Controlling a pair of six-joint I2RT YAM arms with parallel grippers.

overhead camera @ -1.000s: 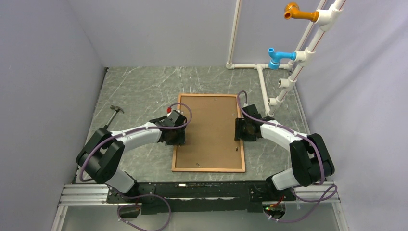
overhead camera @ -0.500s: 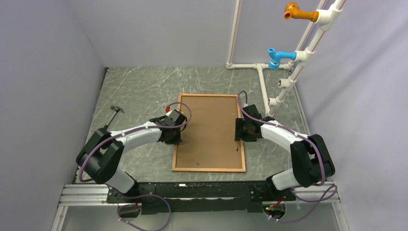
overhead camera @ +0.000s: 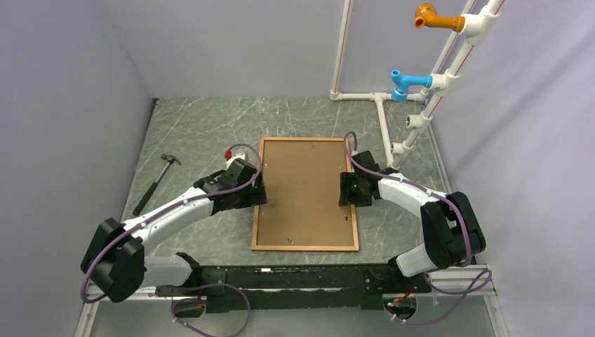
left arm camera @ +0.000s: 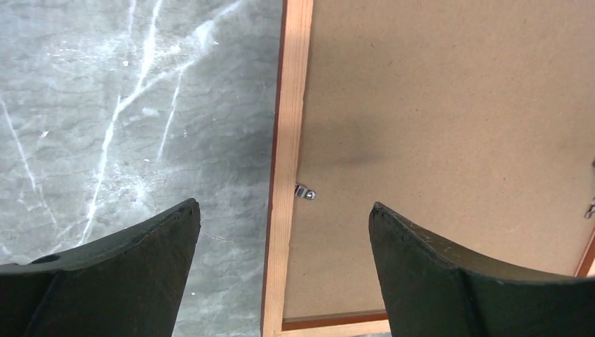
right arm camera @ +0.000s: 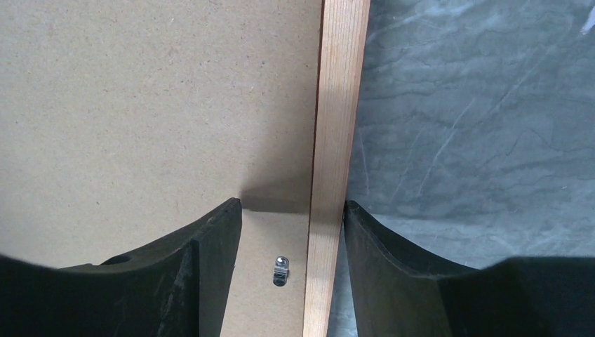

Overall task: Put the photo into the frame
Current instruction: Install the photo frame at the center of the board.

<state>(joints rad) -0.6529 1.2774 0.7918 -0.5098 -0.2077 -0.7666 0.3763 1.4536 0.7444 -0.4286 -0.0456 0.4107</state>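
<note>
Cannot see the photo; presumably beneath the backing board [overhead camera: 306, 189] inside the frame [overhead camera: 305, 247], back-up on the counter [overhead camera: 203, 126]. Hovering agape over the frame's left rail with the left end effector [left arm camera: 284, 210]; straddling its right rail, jaws apart, with the right end effector [right arm camera: 291, 207]. Could skew the frame or snag a clip [left arm camera: 304, 192] by nudging either rail.

The backing board [overhead camera: 306, 193] fills the frame [overhead camera: 305, 247]; the photo, perhaps beneath it, is hidden.

I see soft, even overhead light in the top view: no glare, flat pale walls, just faint shadows under the arms [overhead camera: 175, 207] on the table [overhead camera: 196, 126]. Both wrist views are sharp on the backing board [left arm camera: 449, 105] grain, with a dim shadow patch beside the frame [left arm camera: 291, 105] rail. The near dark fingers [left arm camera: 105, 281] lose detail and look slightly soft.
</note>
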